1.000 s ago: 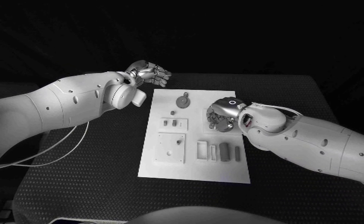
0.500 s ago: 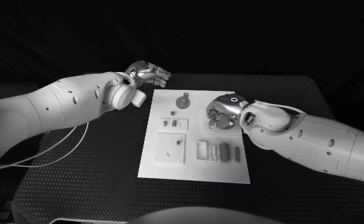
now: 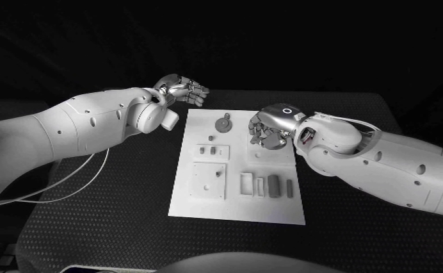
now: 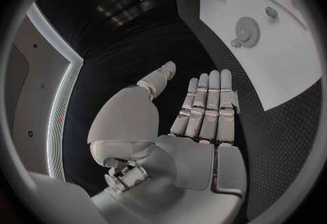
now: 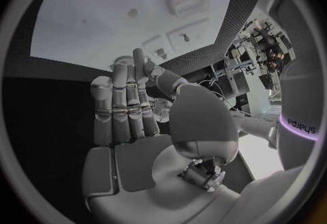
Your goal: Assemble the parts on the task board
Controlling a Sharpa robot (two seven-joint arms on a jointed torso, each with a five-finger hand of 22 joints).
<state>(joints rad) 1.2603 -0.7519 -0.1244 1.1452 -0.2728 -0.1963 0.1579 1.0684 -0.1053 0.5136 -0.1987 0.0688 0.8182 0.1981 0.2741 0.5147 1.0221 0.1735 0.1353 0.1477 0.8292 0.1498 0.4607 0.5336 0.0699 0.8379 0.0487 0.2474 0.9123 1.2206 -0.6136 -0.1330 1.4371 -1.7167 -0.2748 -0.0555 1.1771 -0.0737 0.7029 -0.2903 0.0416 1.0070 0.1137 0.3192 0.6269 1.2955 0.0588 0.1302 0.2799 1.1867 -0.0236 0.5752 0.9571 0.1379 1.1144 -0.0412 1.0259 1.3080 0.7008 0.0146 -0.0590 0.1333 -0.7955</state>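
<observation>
Task board (image 3: pixel 235 177) lies lengthwise away from the robot; left hand spread, holding nothing; right hand partly closed.

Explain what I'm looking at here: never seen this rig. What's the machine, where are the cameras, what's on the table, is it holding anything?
It is a robot with two white arms, each ending in a silver many-fingered hand. One picture comes from a camera on its head, looking down at a black table. The two round pictures come from fisheye cameras at the wrists, each looking past its own palm.

On the table lies the task board, a white plate carrying small parts: a gear-like piece near the far end, and several blocks near the front.

The left hand hovers off the board's far left corner, fingers straight, holding nothing. The right hand is over the board's right side; its wrist view shows the fingers partly closed.
</observation>
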